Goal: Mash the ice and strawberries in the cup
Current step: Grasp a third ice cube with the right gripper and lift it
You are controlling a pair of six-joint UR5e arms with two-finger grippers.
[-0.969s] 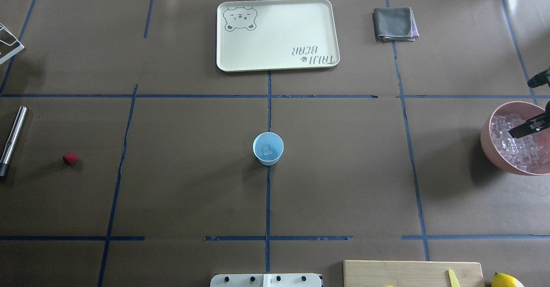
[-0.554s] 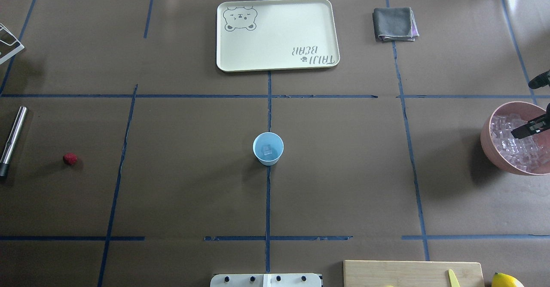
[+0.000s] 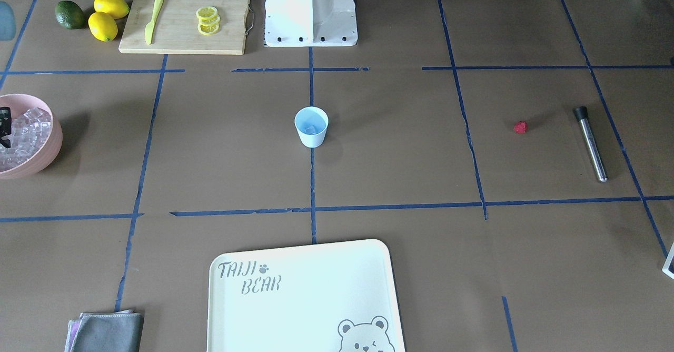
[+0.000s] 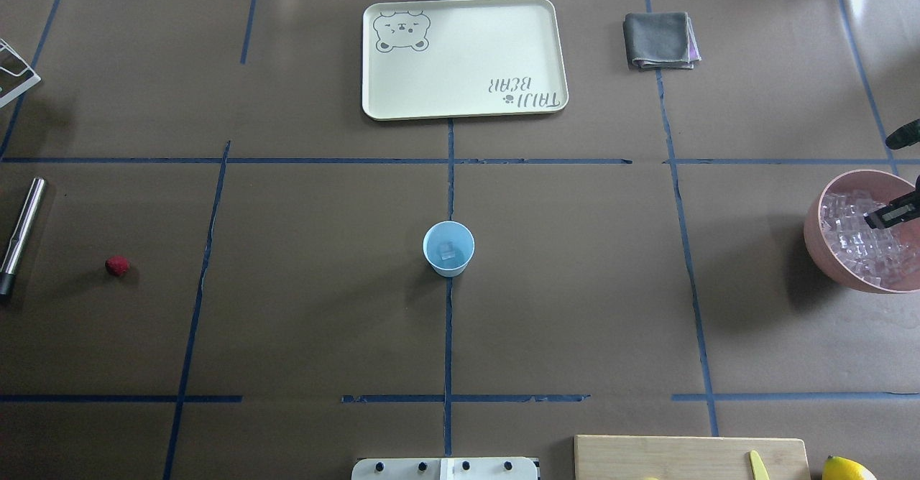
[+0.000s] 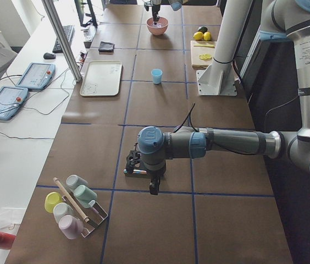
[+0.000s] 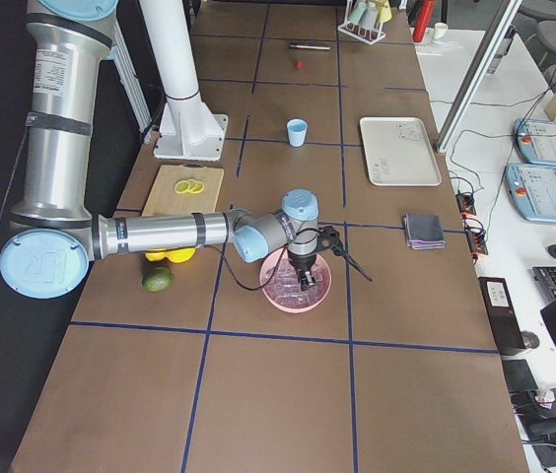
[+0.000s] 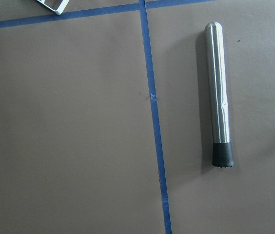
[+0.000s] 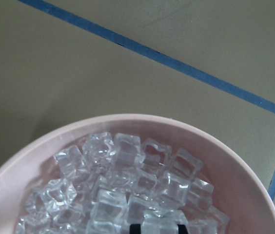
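Note:
The light-blue cup (image 4: pixel 448 248) stands upright at the table's centre with one ice cube (image 4: pixel 448 252) inside. The red strawberry (image 4: pixel 117 265) lies alone at the far left, next to a steel muddler (image 4: pixel 21 228). My right gripper (image 4: pixel 871 219) is down in the pink bowl (image 4: pixel 812 225) at the right edge. In the right wrist view its two tips (image 8: pixel 157 228) sit against either side of one cube of the ice heap (image 8: pixel 127 170). My left gripper (image 5: pixel 154 190) hangs over the table near the muddler (image 7: pixel 219 92). I cannot tell whether it is open.
A cream tray (image 4: pixel 467 70) and a folded grey cloth (image 4: pixel 660 40) lie at the far side. A cutting board (image 3: pixel 179 38) with lemon slices and a yellow knife, two lemons (image 3: pixel 108 17) and an avocado (image 3: pixel 70 15) are near my base. A cup rack (image 5: pixel 72 206) stands at the left end.
My right gripper has shifted slightly to the right over the pink bowl. The cup, strawberry and muddler have not moved.

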